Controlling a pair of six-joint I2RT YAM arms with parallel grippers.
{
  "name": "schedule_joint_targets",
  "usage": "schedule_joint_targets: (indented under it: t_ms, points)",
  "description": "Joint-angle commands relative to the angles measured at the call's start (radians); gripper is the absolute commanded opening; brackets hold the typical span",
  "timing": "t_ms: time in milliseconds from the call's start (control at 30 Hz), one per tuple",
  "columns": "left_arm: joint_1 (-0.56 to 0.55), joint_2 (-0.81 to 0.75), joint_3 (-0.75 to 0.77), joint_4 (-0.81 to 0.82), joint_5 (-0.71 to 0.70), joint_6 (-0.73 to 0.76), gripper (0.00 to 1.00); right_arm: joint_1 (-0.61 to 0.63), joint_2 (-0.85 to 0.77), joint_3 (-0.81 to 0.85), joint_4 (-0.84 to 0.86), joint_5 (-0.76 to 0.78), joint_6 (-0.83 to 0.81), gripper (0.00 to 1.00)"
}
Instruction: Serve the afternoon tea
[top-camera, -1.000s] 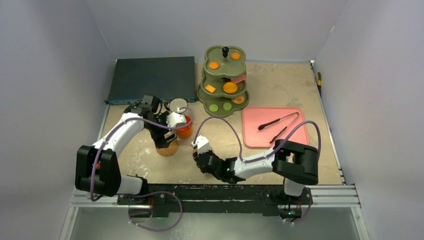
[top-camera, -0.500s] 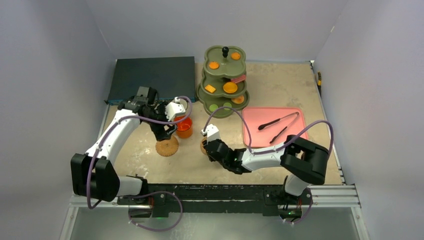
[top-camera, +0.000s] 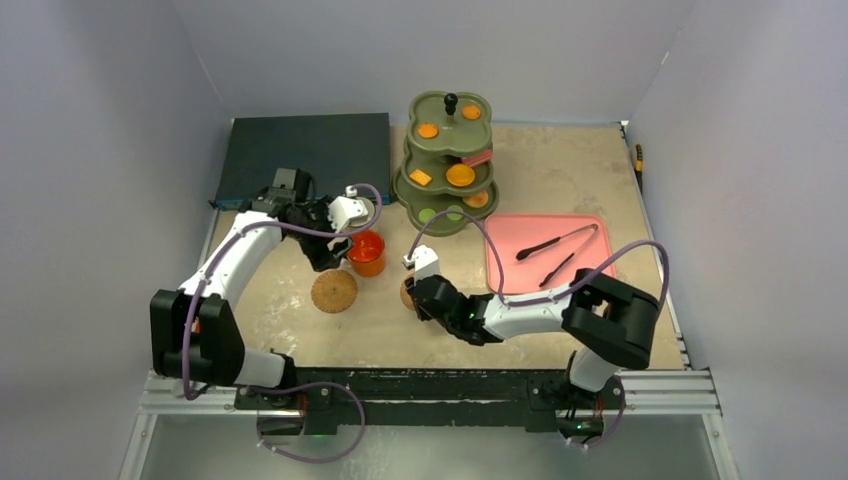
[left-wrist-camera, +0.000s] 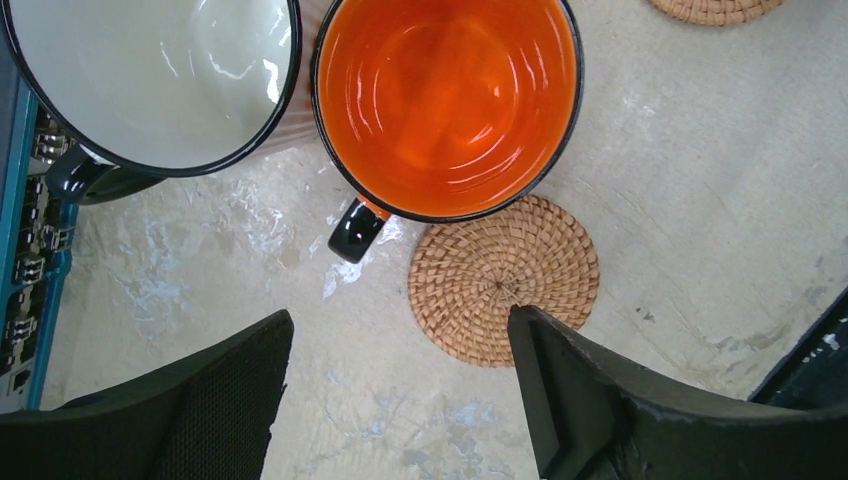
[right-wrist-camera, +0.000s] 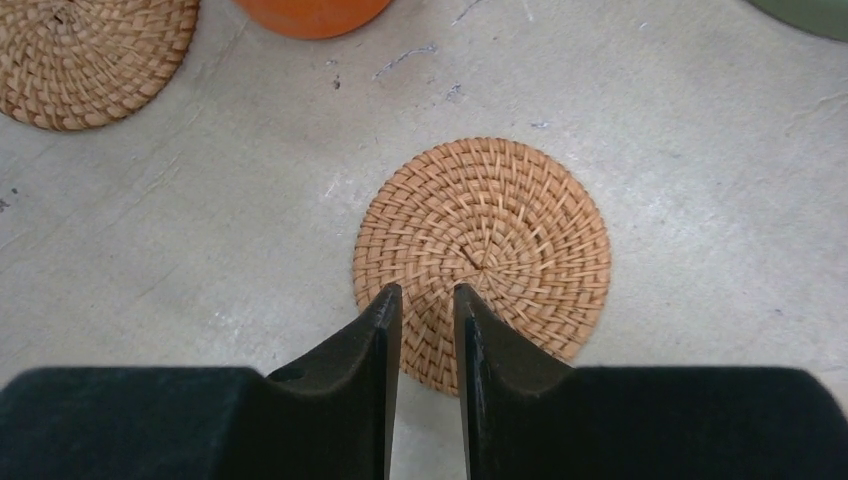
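Stand (top-camera: 450, 150) is stocked, coasters (top-camera: 333, 291) lie on the counter (top-camera: 560, 190), mugs (top-camera: 366, 253) not yet on them; left hand (left-wrist-camera: 395, 390) released, right hand (right-wrist-camera: 427, 310) narrowed over one coaster (right-wrist-camera: 483, 258), grip unclear

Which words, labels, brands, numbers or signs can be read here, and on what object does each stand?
None can be read.
The white mug, orange mug, olive-green stand and pink tray carry no writing.
The dark-blue box shows small ports at its edge, but no legible lettering.
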Motion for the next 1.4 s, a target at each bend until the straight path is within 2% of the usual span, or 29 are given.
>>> schedule_joint_targets:
  t_ms: [0, 100, 233, 500, 767, 1100, 1300, 1367]
  points:
    - [0.017, 0.043, 0.003, 0.053, 0.044, 0.039, 0.77, -0.002, 0.017, 0.027, 0.037, -0.038, 0.045, 0.31]
    - [0.024, 0.079, 0.007, 0.058, 0.065, 0.049, 0.72, -0.001, -0.024, 0.016, 0.07, -0.04, 0.072, 0.46]
    - [0.026, 0.115, 0.014, 0.034, 0.109, 0.085, 0.69, -0.001, -0.055, 0.034, 0.074, -0.023, 0.081, 0.51]
    - [0.023, 0.134, -0.002, -0.023, 0.181, 0.113, 0.62, -0.001, -0.075, 0.053, 0.098, -0.052, 0.085, 0.52]
    - [0.023, 0.08, -0.041, -0.094, 0.244, 0.125, 0.59, -0.002, 0.022, 0.143, 0.112, -0.106, 0.09, 0.51]
    - [0.002, 0.054, -0.091, -0.154, 0.349, 0.19, 0.55, -0.015, 0.074, 0.207, 0.088, -0.075, 0.105, 0.47]
    - [0.007, 0.039, -0.037, -0.227, 0.324, 0.228, 0.54, -0.03, 0.073, 0.201, 0.079, -0.066, 0.121, 0.44]
    - [0.039, 0.001, -0.006, -0.232, 0.303, 0.234, 0.58, -0.031, 0.067, 0.191, 0.084, -0.067, 0.125, 0.44]
